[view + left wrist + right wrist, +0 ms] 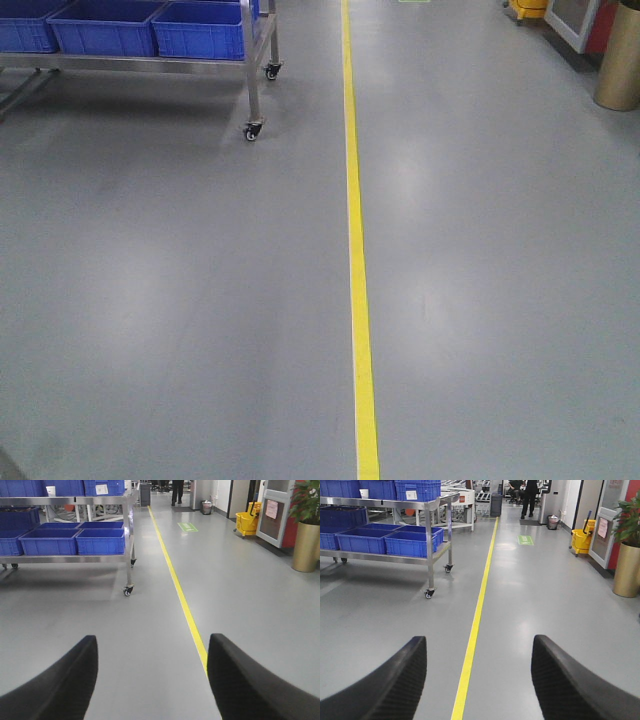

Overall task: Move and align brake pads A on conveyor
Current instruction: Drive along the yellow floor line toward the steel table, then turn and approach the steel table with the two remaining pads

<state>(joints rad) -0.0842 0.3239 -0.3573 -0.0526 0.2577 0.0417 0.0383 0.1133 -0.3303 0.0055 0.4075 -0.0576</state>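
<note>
The brake pads A and the conveyor are out of view in every frame. My left gripper (152, 642) is open, its two black fingers spread wide over bare grey floor with nothing between them. In the right wrist view my right gripper (479, 642) is likewise open and holds nothing; a yellow floor line (470, 650) runs between its fingers. Neither gripper shows in the front-facing view.
A steel wheeled rack (252, 90) with blue bins (200, 28) stands at the left. The yellow floor line (356, 250) runs ahead. At the right stand a gold planter (304, 545), a yellow mop bucket (247, 524) and a door. A person (529, 495) walks far down the aisle.
</note>
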